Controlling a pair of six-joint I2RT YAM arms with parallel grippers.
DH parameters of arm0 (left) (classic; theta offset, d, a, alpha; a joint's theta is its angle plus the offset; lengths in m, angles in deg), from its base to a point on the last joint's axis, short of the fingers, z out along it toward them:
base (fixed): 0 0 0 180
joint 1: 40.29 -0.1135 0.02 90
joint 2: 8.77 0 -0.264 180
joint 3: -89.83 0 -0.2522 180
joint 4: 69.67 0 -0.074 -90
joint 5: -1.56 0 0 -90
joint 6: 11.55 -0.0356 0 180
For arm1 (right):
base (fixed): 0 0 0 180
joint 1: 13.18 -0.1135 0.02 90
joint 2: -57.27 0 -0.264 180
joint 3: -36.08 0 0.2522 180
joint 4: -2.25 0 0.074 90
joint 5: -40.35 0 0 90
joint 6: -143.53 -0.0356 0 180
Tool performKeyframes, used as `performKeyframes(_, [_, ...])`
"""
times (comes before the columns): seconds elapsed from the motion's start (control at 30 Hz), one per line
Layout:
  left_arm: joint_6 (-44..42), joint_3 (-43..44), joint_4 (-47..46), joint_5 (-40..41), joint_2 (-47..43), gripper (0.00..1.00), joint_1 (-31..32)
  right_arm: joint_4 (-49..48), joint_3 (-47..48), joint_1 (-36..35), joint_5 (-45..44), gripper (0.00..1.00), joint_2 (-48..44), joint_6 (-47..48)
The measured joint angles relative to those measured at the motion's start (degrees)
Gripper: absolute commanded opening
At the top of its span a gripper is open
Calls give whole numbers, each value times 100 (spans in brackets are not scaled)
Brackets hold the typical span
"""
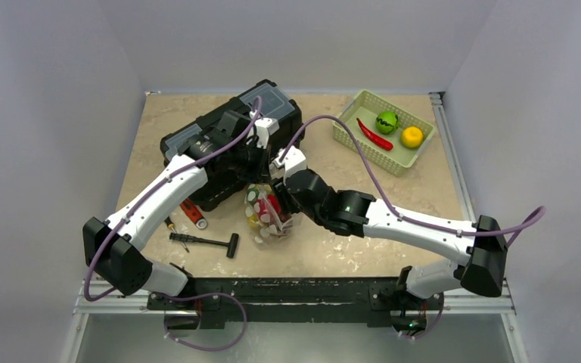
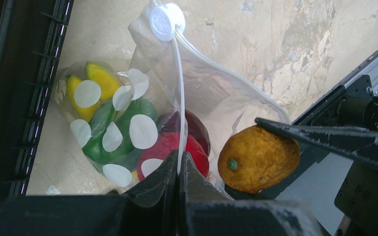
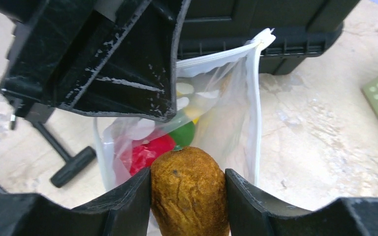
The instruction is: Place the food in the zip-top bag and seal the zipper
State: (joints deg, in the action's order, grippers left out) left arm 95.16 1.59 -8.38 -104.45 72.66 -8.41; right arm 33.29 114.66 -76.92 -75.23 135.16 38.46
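Right gripper (image 3: 188, 179) gripped a rough, brownish-orange oval toy fruit (image 3: 189, 201) between its 2 fingers, just at the open mouth of the clear, white-dotted plastic zip-top bag (image 2: 142, 93). Left gripper (image 2: 178, 164) was closed on the bag's thin whitish zipper strip (image 2: 177, 98). Red, green and yellow toy foods (image 2: 199, 150) sat inside the bag. At 2 o'clock from the bag on the beige surface (image 1: 333, 249), a pale green slotted basket (image 1: 413, 151) held 3 more toy pieces (image 1: 386, 122).

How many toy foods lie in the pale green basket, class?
3: red chili at left, green fruit in the middle, yellow-orange fruit at right; none looks hidden.
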Motion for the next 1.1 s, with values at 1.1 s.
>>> performKeyframes(1.1, [-2, 20, 17, -7, 7, 0, 0, -614, 22, 1853, -741, 95, -894, -796])
